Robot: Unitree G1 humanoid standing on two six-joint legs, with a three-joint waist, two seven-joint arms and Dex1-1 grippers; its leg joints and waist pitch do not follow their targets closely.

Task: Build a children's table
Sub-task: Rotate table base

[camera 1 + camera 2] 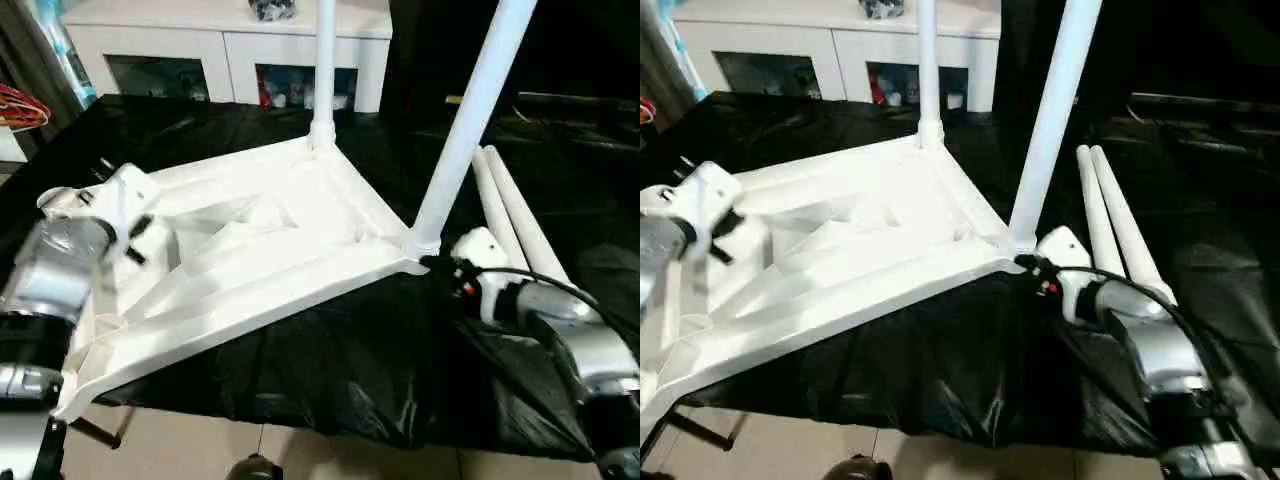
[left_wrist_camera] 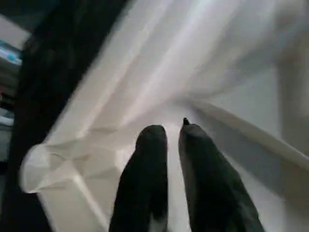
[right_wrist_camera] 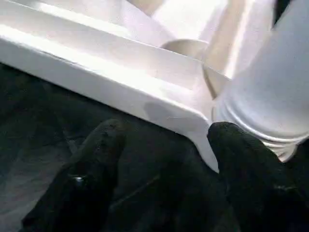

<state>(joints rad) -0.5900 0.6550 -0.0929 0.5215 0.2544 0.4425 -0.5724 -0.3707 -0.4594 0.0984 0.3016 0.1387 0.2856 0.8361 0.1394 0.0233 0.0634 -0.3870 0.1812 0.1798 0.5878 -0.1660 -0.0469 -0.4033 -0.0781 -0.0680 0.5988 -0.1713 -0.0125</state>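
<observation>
the table top [image 1: 270,240] lies upside down on the black-draped surface [image 1: 350,360], two legs [image 1: 470,120] standing in its far sockets and two spare legs [image 1: 520,215] beside it. the right gripper [image 3: 164,145], jaws released, sits at the nearer fitted leg's corner; a nudge could tip that leg. the left gripper [image 2: 166,145], jaws clenched empty, hovers over the top.

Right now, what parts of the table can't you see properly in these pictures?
- Tops of the two standing legs: cut off by the top edge in both eye views.
- Table top's left near corner: covered by the left arm in the left eye view.
- The two loose legs: their near ends are hidden behind the right gripper, which is open.
- Left gripper: blurred; fingers look nearly closed, holding nothing.
</observation>
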